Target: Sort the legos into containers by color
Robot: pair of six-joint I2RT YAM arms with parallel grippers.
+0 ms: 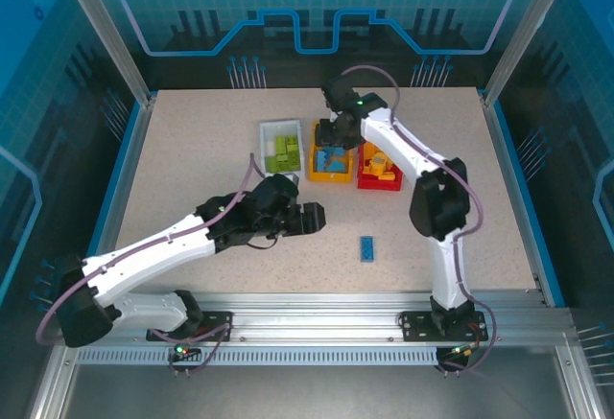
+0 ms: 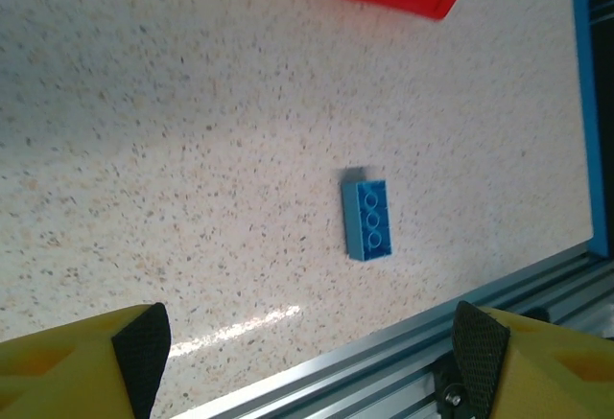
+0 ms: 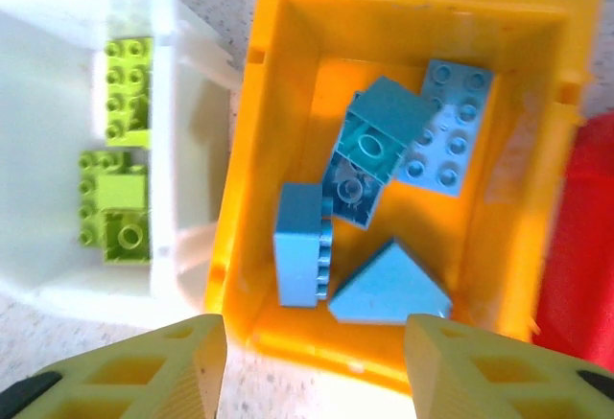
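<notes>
Legos sit sorted in three bins at the far middle of the table (image 1: pixel 192 179). Lime green bricks (image 3: pixel 120 155) are in the white bin (image 1: pixel 270 131), light blue bricks (image 3: pixel 384 189) in the orange-yellow bin (image 3: pixel 245 151), and yellow bricks (image 1: pixel 381 163) in the red bin (image 1: pixel 380 185). The bins stand side by side, white on the left and red on the right. We see the blue ones tumbled together, some on their sides, one a sloped wedge. The green ones lie close together, some of them studs up.

One lone blue brick (image 2: pixel 368 219), long and rectangular, lies flat on the bare table with its studs down. It is well apart from the bins and near the front rail (image 1: pixel 317 304).

Our right arm rises from its base, bends at the elbow and reaches back to the bins. The right gripper (image 3: pixel 317 361) points down over the orange-yellow bin, its fingers apart with nothing between them.

Our left arm stretches low across the table toward the middle. The left gripper (image 2: pixel 312 342) looks down at the lone blue brick. Its dark pads (image 2: pixel 144 342) stand wide apart, empty, and clear of the brick.
</notes>
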